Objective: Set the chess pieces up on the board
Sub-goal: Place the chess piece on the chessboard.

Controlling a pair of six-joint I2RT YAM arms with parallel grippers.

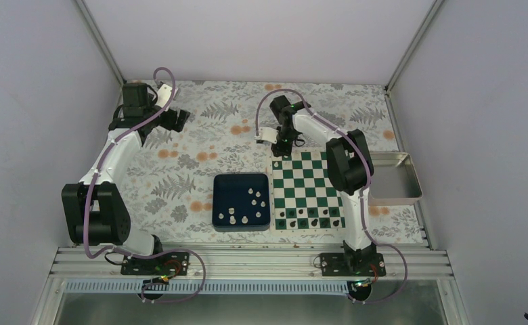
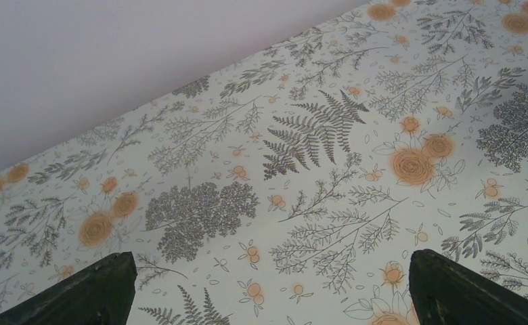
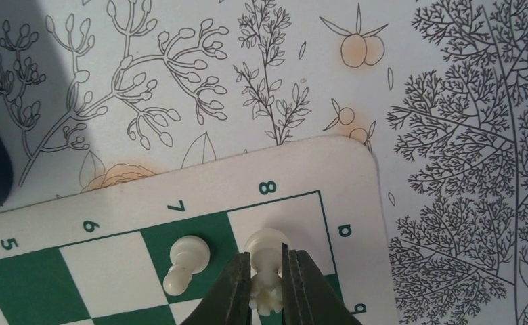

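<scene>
Right gripper (image 3: 266, 264) jaws pinched on a white chess piece (image 3: 269, 240) over the corner square of the board (image 3: 302, 162).

The jaws are nearly closed, with the piece gripped by its stem; the square is white and marked 8 and a. Contact with the board cannot be told. A white pawn (image 3: 187, 261) is seen just beside it on the green square under 7, untouched. In the top view this corner is the board's far left one, and black pieces (image 1: 309, 217) are lined along the near rows. More white pieces (image 1: 256, 197) are left in the blue tray (image 1: 242, 175) left of the board; a metal tray (image 1: 393, 177) is placed on its right. Left gripper (image 2: 269, 258) jaws are spread wide, nothing held, over the floral bench (image 1: 193, 135) at far left.
</scene>
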